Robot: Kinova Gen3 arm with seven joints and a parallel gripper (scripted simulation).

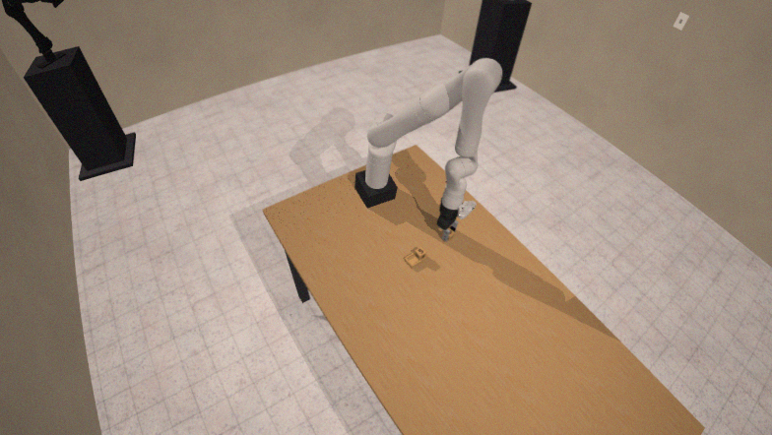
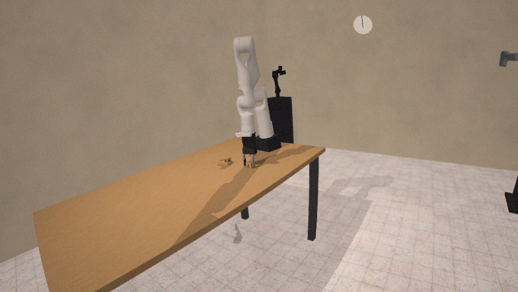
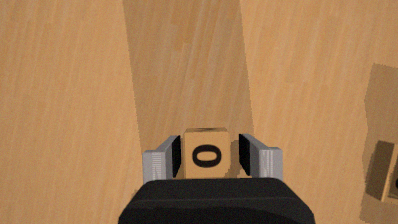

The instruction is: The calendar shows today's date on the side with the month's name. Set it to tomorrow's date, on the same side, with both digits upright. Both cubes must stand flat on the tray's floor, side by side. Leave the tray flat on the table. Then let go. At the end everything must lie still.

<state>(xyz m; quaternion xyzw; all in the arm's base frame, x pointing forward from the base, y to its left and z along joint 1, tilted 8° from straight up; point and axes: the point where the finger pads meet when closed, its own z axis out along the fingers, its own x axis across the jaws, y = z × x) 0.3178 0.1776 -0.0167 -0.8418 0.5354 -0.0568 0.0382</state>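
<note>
Wooden cube (image 3: 207, 154) between open tool's (image 1: 449, 231) (image 2: 248, 160) (image 3: 212, 156) dark pads (image 3: 176, 156)

In the wrist view, the tray (image 3: 381, 170) and the digit inside it are cut off by the right edge. The lower side of the cube (image 3: 207, 154) is hidden by the gripper's dark body (image 3: 216, 202). The tray's markings are too small to be read from outside.

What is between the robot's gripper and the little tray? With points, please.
Just bare wooden table (image 1: 346, 243) (image 2: 145, 188) between the gripper (image 1: 448, 235) (image 2: 248, 166) and the tray (image 1: 409, 261) (image 2: 222, 164), in the top view.
</note>
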